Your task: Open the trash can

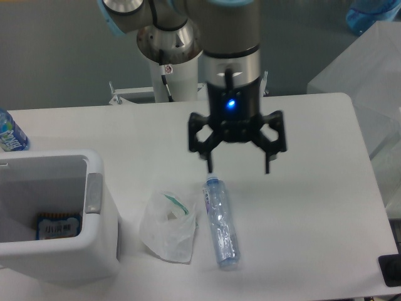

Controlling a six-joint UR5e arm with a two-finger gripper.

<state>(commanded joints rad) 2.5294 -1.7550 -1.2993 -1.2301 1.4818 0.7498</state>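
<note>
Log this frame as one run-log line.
gripper: open, empty, above table | trash can: lid open, packet inside | bottle: lying beside bag, under gripper

trash can [75, 251]: white plastic, smooth, faint sheen on the rounded rim
push tab [94, 192]: grey plastic, smooth, duller than the white body
table [313, 207]: white top, smooth, matt with soft reflections
plastic bag [168, 227]: thin clear film, crinkled, glossy in the folds
bottle [220, 221]: clear plastic, ribbed, glossy with small highlights
gripper [238, 168]: black, matt, hard finish; whether metal or plastic cannot be told
wrist section [230, 66]: brushed silvery metal look, satin sheen
arm joint caps [113, 22]: light blue plastic, smooth, slightly glossy
second bottle [9, 132]: clear plastic with a glossy blue label
</note>
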